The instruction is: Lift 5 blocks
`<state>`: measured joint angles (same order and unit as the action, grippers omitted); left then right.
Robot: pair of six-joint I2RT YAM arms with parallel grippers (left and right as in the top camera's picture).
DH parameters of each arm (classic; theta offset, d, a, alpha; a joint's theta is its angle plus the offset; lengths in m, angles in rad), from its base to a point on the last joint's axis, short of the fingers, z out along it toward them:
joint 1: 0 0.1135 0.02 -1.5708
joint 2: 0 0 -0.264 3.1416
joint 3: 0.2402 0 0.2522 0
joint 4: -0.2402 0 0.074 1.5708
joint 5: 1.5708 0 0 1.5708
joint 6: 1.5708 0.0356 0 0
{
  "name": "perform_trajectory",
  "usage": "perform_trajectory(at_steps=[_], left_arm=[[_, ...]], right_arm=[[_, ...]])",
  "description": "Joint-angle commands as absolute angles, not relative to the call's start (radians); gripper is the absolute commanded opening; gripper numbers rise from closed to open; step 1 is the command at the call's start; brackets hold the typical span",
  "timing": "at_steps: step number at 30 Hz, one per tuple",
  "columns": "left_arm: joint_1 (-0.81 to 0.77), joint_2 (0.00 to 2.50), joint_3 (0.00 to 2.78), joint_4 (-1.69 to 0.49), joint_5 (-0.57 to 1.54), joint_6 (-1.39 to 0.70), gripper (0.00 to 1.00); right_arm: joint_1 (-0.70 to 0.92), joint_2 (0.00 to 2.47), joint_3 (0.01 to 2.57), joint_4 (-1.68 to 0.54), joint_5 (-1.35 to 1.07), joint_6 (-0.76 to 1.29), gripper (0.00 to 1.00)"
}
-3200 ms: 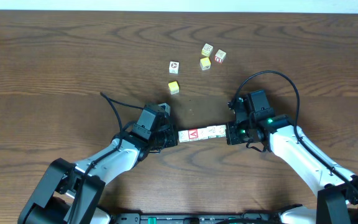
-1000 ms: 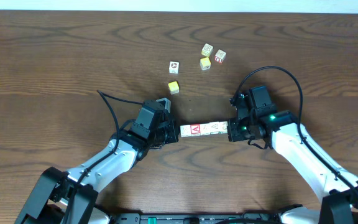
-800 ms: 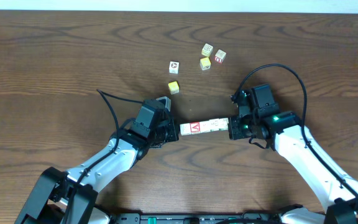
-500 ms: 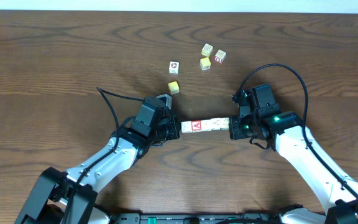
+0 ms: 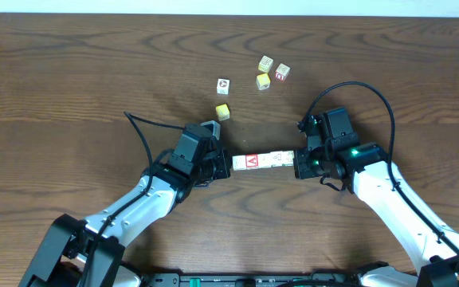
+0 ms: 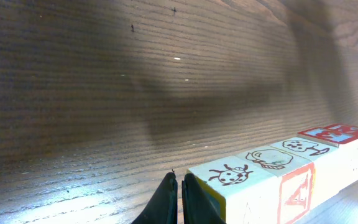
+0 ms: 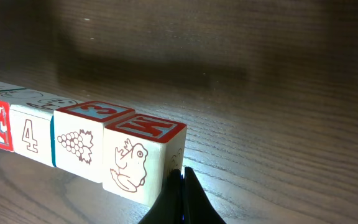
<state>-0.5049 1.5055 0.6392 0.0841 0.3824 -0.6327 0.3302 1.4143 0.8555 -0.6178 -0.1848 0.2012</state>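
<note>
Lowest in the left wrist view, the left pincer (image 6: 178, 190) is clenched. Its two dark fingers are pressed together with nothing between them, and only their tips show, the rest being cut off by the bottom edge. Just right of them starts the row of blocks (image 6: 272, 165), its near end seemingly touching the tips. Five top faces can be counted here, a ladybird nearest and a red-framed one last. The row's far end runs out at the right edge.

In the right wrist view, the right pincer (image 7: 182, 186) is likewise clenched on nothing, its tips against the lower corner of the end block, the one with a frog. Three blocks show whole: frog, grapes and a figure 4. A fourth, with a red letter A, is cut by the left edge. A pale strip behind it is too dim to tell.

From above, the row sits at the centre of the frame, spanning the gap between the two pincers. Its seams are too fine to count there. Whether it rests on the table (image 5: 70, 96) or hangs just above it cannot be told.

Farther up, in the upper centre, five loose cubes lie well apart from the row:
- **Two yellow cubes:** one (image 5: 222, 112) nearer, one (image 5: 263, 80) farther.
- **Three pale picture cubes:** a white one (image 5: 224, 84), a cream one (image 5: 266, 63) and a red-marked one (image 5: 282, 72).
</note>
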Motion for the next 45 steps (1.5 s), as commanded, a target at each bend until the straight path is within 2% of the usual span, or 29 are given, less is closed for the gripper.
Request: perform_trajectory(at_steps=[1,45], left_arm=[[-0.525,1.471,0.696,0.106,0.49,-0.65,0.07],[-0.525,1.447,0.706,0.091,0.49,-0.649,0.07]], right_arm=[[0.363,1.404,0.883,-0.611,-0.33,0.201,0.01],[0.363,1.404,0.921,-0.648,-0.331,0.201,0.01]])
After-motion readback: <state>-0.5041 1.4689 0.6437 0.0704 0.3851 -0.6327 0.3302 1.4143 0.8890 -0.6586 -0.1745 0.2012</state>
